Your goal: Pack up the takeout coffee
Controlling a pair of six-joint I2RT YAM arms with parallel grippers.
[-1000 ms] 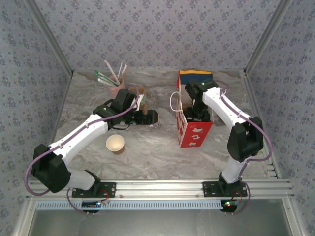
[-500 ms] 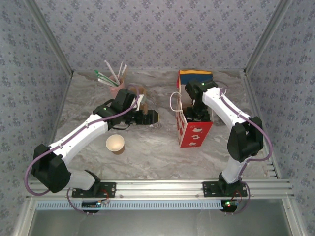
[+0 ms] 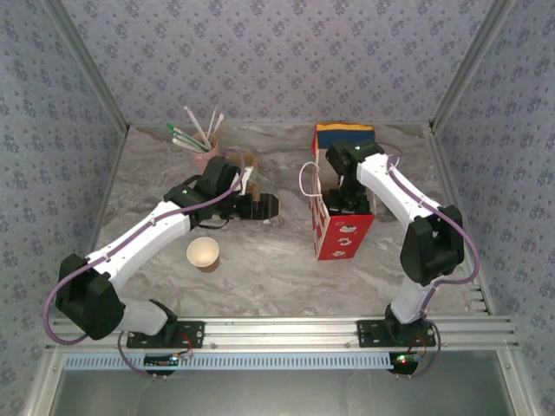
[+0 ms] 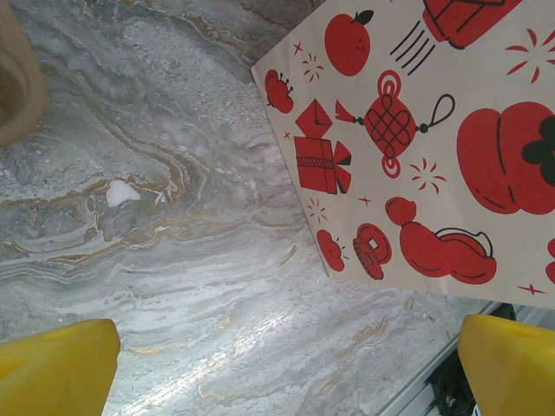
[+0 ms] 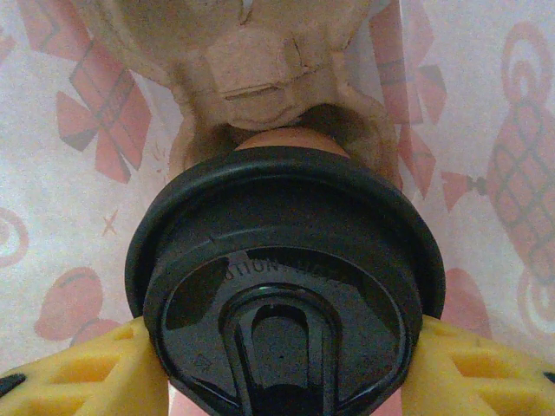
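Takeout coffee (image 5: 284,260) sits clamped between the right end effector (image 5: 286,377) fingers inside the patterned paper bag (image 3: 342,234); left end effector (image 4: 284,368) hangs released, fingers spread wide, above the table (image 4: 173,217).

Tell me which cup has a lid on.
The takeout coffee held by the right gripper: it has a black lid. The paper cup and straw cup are lidless.

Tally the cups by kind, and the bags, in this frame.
Lidded cup: 1
Open paper cup: 1
Pink cup of straws: 1
Printed bag: 1
Total: 4
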